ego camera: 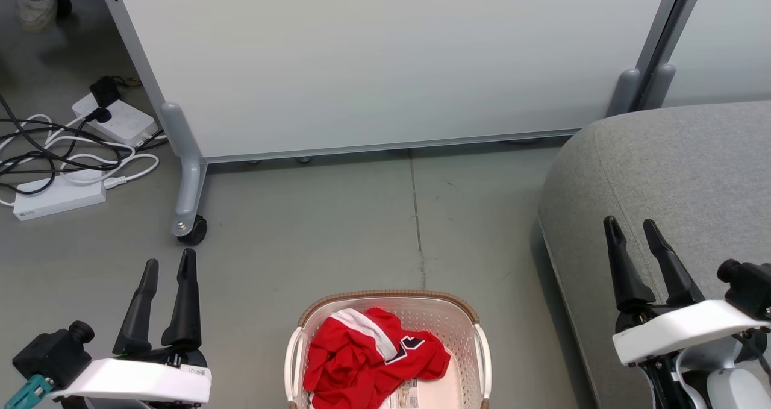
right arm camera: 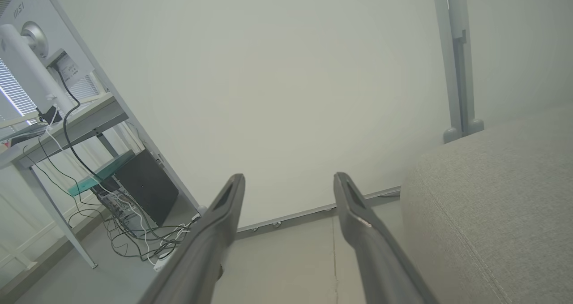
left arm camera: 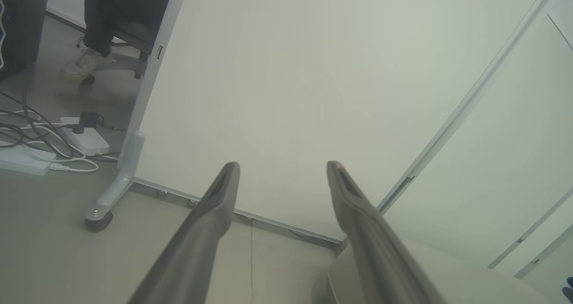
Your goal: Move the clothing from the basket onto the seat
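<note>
A: What is the biggest thing in the head view?

B: The pale partition panel (ego camera: 385, 59). It takes most of the upper frame and stands on grey feet. One foot, left of centre, has a black caster (ego camera: 194, 231).

A: And the seat?

B: The seat (ego camera: 680, 174) is at the right edge of the frame. It is light grey, with a rounded corner and a stitched seam.

A: Where is the clothing?

B: The clothing (ego camera: 361, 361) lies inside the basket (ego camera: 385, 296), at the bottom centre of the frame. The basket stands on the floor, with a strip of floor between it and the seat. The clothing is a crumpled red heap with a white band on top and a black-and-white mark beside the band.

A: How are the claws?

B: The left gripper (ego camera: 170, 263) is at the lower left and the right gripper (ego camera: 630, 222) at the lower right, in front of the seat. Both point up the frame with fingers spread wide, and both hold nothing.

A: Any small things?

B: Yes. At the upper left there are white power strips (ego camera: 57, 197) with tangled cables (ego camera: 42, 150), and a pale shoe (ego camera: 36, 2) is in the corner.
</note>
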`<state>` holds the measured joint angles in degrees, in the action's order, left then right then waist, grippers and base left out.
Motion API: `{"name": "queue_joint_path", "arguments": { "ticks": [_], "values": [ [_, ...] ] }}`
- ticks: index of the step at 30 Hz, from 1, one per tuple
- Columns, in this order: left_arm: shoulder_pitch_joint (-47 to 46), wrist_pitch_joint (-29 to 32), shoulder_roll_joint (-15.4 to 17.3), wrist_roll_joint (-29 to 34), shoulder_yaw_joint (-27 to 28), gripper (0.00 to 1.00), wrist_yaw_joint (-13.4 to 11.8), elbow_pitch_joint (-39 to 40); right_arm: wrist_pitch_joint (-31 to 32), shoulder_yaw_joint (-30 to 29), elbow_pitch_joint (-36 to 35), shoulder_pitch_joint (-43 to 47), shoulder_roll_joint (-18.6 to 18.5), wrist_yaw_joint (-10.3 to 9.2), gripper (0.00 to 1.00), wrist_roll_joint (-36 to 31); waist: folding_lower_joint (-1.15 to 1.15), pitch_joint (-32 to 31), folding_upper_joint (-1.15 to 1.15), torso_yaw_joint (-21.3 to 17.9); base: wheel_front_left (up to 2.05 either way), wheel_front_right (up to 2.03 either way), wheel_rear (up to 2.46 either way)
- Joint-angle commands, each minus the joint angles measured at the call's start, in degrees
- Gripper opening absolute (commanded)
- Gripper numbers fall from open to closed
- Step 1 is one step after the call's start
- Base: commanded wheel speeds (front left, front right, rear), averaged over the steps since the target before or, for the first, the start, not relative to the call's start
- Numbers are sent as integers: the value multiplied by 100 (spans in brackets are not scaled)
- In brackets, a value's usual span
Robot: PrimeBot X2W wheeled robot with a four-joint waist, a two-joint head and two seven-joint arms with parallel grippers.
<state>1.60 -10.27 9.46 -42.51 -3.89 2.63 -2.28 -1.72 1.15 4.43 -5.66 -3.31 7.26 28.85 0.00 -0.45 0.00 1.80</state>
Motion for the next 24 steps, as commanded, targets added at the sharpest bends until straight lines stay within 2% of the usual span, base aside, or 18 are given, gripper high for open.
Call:
{"name": "queue_joint_path", "arguments": {
  "ticks": [1,24],
  "values": [
    [-169,9,63,128,4,100,-31,39,-76,36,-46,-150,-52,28,100,-154,0,-2,0,1,0,0,0],
    [-219,102,309,1501,-247,100,-279,-129,-509,125,602,-168,30,30,100,-1499,0,-34,0,108,0,0,0]
  ]
}}
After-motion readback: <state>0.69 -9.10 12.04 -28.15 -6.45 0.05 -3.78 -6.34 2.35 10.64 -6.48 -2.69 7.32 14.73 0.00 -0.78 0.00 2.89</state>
